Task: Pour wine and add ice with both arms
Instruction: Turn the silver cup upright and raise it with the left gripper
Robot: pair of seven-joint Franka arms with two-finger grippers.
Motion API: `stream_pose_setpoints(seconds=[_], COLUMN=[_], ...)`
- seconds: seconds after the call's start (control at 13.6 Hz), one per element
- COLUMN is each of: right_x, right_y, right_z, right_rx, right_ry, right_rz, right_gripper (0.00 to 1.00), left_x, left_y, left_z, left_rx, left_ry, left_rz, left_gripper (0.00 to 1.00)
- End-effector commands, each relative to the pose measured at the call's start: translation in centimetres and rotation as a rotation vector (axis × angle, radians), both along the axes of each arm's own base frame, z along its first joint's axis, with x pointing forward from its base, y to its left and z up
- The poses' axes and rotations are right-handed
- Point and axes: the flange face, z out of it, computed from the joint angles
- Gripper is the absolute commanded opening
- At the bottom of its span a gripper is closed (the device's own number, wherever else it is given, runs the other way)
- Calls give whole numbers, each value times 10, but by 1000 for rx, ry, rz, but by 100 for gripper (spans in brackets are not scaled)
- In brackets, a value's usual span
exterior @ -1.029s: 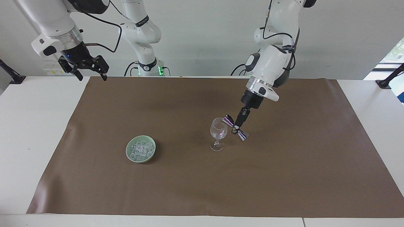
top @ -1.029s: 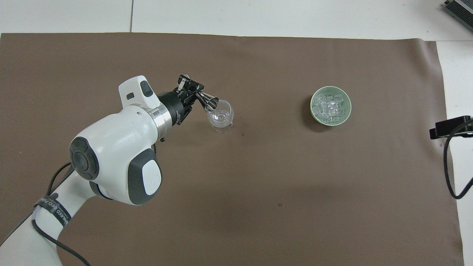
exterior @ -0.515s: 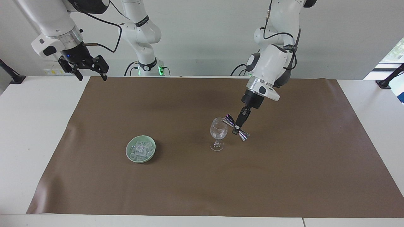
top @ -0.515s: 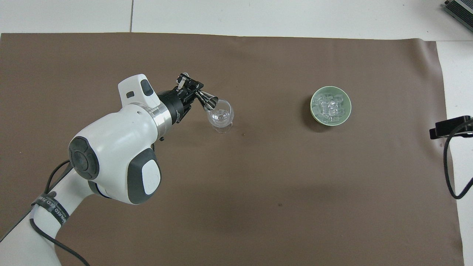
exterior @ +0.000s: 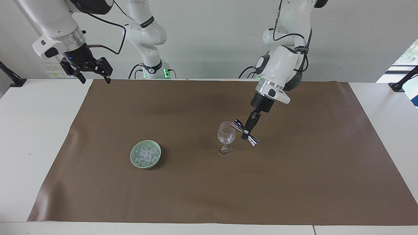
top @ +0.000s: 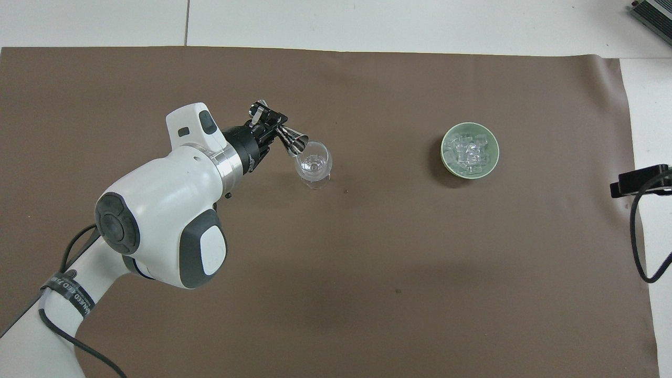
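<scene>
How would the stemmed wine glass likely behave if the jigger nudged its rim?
The wine glass looks top-heavy on its thin stem and small foot, so probably tips easily. Clear thin glass: likely fragile. The tilted jigger in the left gripper sits at rim height.

A white table [exterior: 39, 137] carries everything here, and a big brown mat [exterior: 209, 189] covers most of its top, leaving bare white strips at both ends and along the edges. Straight on the mat stand two things, well apart: a clear stemmed wine glass [exterior: 226, 138] upright near the middle, and a pale green shallow dish [exterior: 145, 154] toward the right arm's end, a little farther from the robots than the glass. The mat's edges curl slightly
</scene>
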Motion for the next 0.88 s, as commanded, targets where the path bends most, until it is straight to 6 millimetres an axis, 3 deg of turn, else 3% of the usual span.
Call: stream_pose_setpoints(seconds=[0.0, 0.81], right_x=[1, 1], right_y=[0, -1], right_z=[1, 1], right_rx=[13, 13], right_ry=[-7, -7], right_rz=[6, 4], right_gripper=[100, 100], left_x=[5, 11], left_y=[0, -3], left_z=[4, 5], left_rx=[20, 67], left_ry=[-23, -39], left_rz=[-16, -54], left_gripper=[0, 0])
